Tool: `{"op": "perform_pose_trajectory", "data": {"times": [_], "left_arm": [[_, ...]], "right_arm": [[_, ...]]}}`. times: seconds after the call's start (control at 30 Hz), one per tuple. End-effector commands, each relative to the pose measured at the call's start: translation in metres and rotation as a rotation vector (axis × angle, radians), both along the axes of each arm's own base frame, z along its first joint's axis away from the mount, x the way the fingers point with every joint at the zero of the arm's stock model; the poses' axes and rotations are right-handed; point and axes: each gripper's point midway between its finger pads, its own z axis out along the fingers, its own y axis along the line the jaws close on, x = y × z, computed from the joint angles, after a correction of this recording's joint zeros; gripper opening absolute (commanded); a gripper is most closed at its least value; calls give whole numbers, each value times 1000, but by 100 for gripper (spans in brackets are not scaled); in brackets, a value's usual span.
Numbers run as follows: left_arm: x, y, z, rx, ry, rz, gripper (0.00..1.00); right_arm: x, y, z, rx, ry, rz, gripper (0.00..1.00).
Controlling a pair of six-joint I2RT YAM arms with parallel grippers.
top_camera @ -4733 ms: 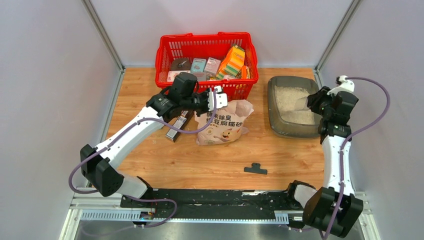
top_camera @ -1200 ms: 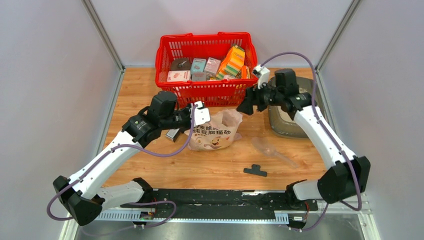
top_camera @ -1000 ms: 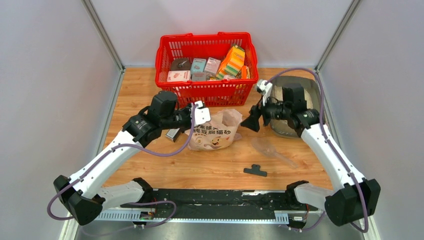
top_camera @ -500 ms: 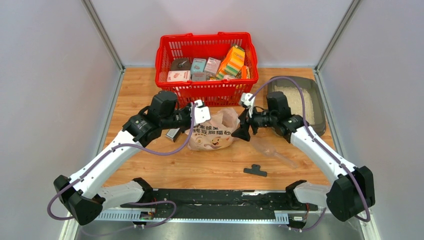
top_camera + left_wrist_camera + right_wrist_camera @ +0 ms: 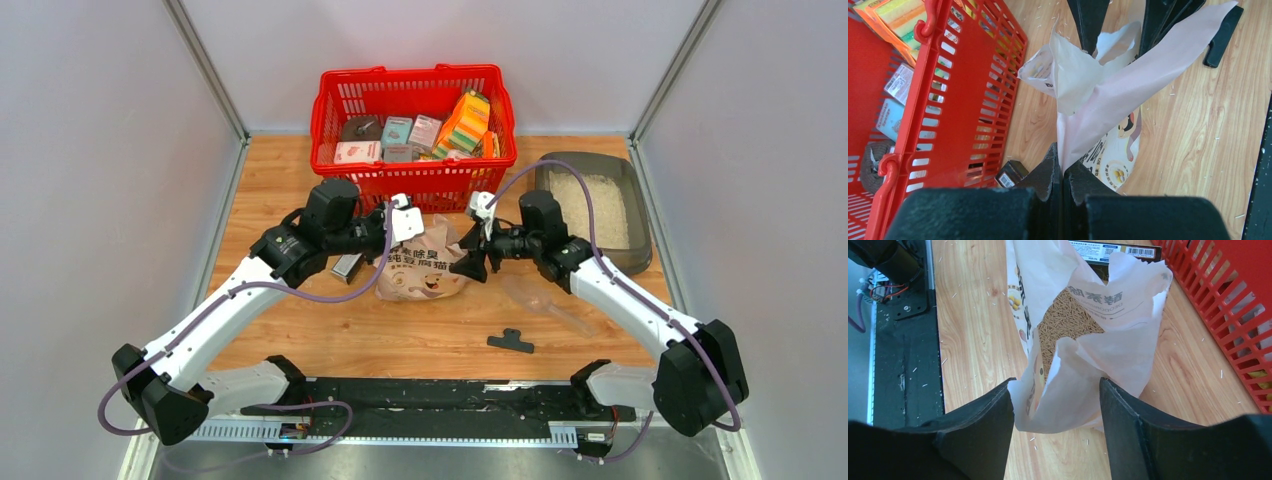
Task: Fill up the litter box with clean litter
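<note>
The grey-brown litter box (image 5: 641,215) stands at the back right with pale clean litter (image 5: 600,205) spread in it. The pinkish-cream cat bag (image 5: 430,270) sits mid-table, its mouth open over tan pellets (image 5: 1068,322). My left gripper (image 5: 388,232) is shut on the bag's left top edge, seen pinched in the left wrist view (image 5: 1063,167). My right gripper (image 5: 470,263) is open, and its jaws straddle the bag's near lip (image 5: 1055,390) without closing on it. The clear scoop (image 5: 545,300) lies on the table right of the bag.
The red mesh basket (image 5: 410,75) with several boxes stands just behind the bag, close to both grippers. A dark barcoded box (image 5: 347,267) lies left of the bag. A black clip (image 5: 511,340) lies near the front. Loose granules dot the wood.
My right arm has left the litter box, swung left and come down to the bag's mouth; the scoop it held now lies on the table. My left gripper keeps its hold on the bag.
</note>
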Motion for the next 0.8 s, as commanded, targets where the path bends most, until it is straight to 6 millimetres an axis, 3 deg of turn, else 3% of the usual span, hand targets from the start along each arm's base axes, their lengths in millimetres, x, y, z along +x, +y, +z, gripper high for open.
{"op": "perform_pose_trajectory", "data": {"times": [0.0, 0.2, 0.37, 0.47, 0.53, 0.6, 0.63, 0.73, 0.77], "left_arm": [[-2, -4, 20, -51, 5, 0, 0], [-2, -3, 24, -55, -6, 3, 0], [-1, -2, 23, -54, -7, 1, 0], [-1, -1, 24, -53, -13, 0, 0], [0, 1, 25, -55, -17, 6, 0], [2, 3, 28, -55, -25, 18, 5], [3, 5, 31, -60, -31, 27, 16], [19, 14, 57, -106, -79, 97, 28], [27, 17, 75, -138, -121, 125, 31]], "right_arm": [[10, 9, 8, 45, -58, -38, 61], [28, 8, 13, 50, -121, -121, 55], [34, 7, 18, 47, -140, -149, 43], [33, 7, 19, 48, -136, -149, 33], [32, 6, 18, 46, -128, -148, 18], [30, 7, 17, 47, -118, -143, 2], [30, 6, 16, 46, -117, -144, 1], [31, 6, 16, 45, -129, -146, 0], [31, 5, 17, 45, -134, -147, 0]]}}
